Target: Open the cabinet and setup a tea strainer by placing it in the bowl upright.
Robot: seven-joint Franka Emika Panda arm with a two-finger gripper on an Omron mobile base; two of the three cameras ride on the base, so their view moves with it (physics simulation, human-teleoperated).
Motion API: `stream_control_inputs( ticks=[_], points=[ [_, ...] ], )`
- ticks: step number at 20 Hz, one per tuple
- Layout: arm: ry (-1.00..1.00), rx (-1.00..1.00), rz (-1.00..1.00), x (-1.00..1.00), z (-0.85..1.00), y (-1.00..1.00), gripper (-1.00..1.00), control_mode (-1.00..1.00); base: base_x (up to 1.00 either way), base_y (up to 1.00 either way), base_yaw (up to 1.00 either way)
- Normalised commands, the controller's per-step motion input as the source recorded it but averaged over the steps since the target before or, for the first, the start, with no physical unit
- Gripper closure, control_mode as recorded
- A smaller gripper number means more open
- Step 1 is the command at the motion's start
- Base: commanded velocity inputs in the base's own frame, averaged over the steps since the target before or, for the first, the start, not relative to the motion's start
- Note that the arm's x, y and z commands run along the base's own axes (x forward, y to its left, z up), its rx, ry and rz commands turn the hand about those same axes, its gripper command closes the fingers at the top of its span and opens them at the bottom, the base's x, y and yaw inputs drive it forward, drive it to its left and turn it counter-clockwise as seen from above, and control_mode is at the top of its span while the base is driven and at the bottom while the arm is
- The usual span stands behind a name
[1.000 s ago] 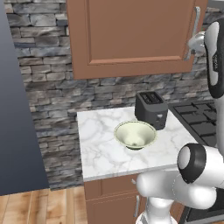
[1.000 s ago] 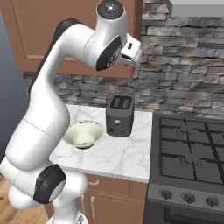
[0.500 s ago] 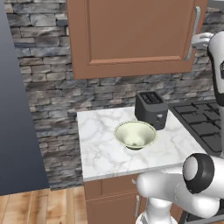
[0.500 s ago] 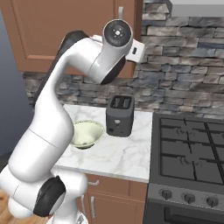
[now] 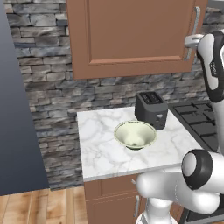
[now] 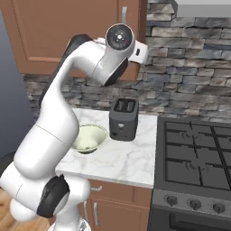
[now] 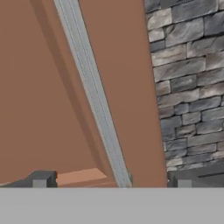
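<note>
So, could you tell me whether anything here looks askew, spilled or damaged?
Nothing stands out. The cabinet door is shut and sits straight, the bowl stands upright and empty on the marble counter, and the toaster is upright behind it.

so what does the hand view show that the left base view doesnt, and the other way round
Hand view alone: the open gripper seen close up, its fingertips straddling the handle, not yet closed on it.
Left base view alone: the bowl with nothing in it, the toaster behind it, the marble counter and the stove.
Both: the closed cabinet, its silver handle and the stone wall.
</note>
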Motion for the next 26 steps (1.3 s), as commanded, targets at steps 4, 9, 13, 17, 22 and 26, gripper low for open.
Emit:
stream_control_inputs(
  ticks=[4,9,13,17,22,26],
  points=[
    [0.04,0.0,0.02,0.58,0.0,-0.31,-1.0,-1.0,0.0,0.0,0.0],
    [0.04,0.01,0.06,0.46,0.0,-0.38,-1.0,-1.0,0.0,0.0,0.0],
    [0.0,0.0,0.02,0.24,0.0,-0.11,-1.0,-1.0,0.0,0.0,0.0],
    [-0.01,0.0,0.0,0.18,0.0,0.05,-1.0,-1.0,0.0,0.0,0.0],
    [-0.02,0.0,-0.01,0.26,-0.01,0.22,-1.0,-1.0,0.0,0.0,0.0],
    [-0.04,0.0,-0.05,0.28,-0.05,0.35,-1.0,-1.0,0.0,0.0,0.0]
  ],
)
